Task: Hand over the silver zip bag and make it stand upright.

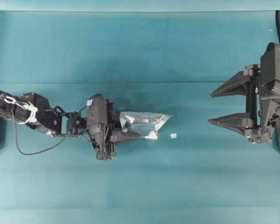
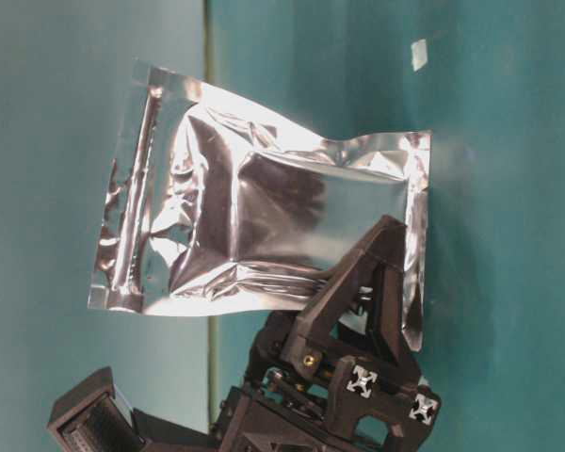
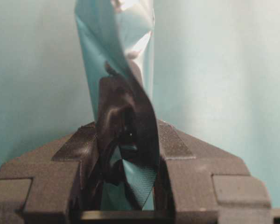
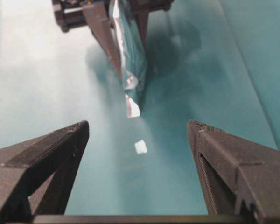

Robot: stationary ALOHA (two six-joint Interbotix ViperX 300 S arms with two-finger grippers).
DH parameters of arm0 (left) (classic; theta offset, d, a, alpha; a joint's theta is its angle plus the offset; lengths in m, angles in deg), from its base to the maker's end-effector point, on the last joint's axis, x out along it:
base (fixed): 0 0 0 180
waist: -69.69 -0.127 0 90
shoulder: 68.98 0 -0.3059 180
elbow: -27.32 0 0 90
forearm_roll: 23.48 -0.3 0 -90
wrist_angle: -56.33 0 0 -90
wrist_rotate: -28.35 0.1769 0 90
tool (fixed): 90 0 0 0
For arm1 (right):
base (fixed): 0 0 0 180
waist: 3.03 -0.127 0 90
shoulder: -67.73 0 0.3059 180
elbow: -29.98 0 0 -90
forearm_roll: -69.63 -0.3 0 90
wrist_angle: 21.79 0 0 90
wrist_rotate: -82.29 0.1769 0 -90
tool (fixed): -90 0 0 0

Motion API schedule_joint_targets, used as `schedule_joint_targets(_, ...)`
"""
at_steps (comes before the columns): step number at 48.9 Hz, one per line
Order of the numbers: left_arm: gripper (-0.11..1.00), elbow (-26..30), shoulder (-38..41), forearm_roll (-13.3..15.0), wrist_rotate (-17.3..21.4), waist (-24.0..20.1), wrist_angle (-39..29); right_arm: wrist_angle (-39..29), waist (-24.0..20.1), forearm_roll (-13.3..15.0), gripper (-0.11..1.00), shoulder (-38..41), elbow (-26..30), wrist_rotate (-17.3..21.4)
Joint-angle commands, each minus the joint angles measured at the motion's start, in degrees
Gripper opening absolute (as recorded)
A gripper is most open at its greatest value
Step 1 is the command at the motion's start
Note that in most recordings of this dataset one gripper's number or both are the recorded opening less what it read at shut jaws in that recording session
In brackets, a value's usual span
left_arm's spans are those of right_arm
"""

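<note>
The silver zip bag (image 1: 145,123) is a crinkled foil pouch held on its edge left of the table's middle. My left gripper (image 1: 127,127) is shut on one end of it, and its free end points to the right. In the left wrist view the bag (image 3: 126,102) rises from between the black fingers (image 3: 74,149). The table-level view shows the bag's (image 2: 264,226) broad face, with one finger (image 2: 381,268) over its lower corner. My right gripper (image 1: 210,108) stands open at the right, apart from the bag. In its wrist view the bag (image 4: 130,56) is ahead, beyond the fingertips (image 4: 81,128).
A tiny pale scrap (image 1: 173,135) lies on the teal cloth between the bag and my right gripper, and it also shows as a scrap (image 4: 140,146) in the right wrist view. The left arm's cable (image 1: 32,149) loops at the left edge.
</note>
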Motion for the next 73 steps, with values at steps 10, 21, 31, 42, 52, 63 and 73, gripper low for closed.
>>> schedule_joint_targets(10, 0.21, 0.53, -0.18, -0.09, 0.18, -0.62, 0.26, 0.44, -0.09, -0.18, 0.96, -0.09, 0.53, 0.7)
schedule_joint_targets(21, 0.21, 0.53, -0.18, -0.09, 0.26, -0.7, 0.35, 0.35, -0.09, -0.26, 0.96, -0.09, 0.53, 0.79)
schedule_joint_targets(31, 0.21, 0.62, -0.18, -0.09, 0.26, -1.05, 0.79, 0.35, -0.18, -0.35, 0.96, -0.09, 0.53, 0.79)
schedule_joint_targets(42, 0.21, 0.79, -0.09, -0.09, 0.26, -1.05, 1.32, 0.26, -0.18, -0.35, 0.96, -0.09, 0.53, 0.79)
schedule_joint_targets(52, 0.21, 0.88, -0.18, -0.09, 0.26, -1.05, 1.32, 0.35, -0.18, -0.35, 0.96, -0.09, 0.35, 0.79)
schedule_joint_targets(63, 0.21, 0.88, -0.09, -0.09, 0.26, -1.05, 1.32, 0.35, -0.18, -0.35, 0.96, -0.09, 0.35, 0.79)
schedule_joint_targets(73, 0.21, 0.97, -0.09, -0.09, 0.35, -1.05, 1.32, 0.35, -0.18, -0.35, 0.96, -0.09, 0.26, 0.79)
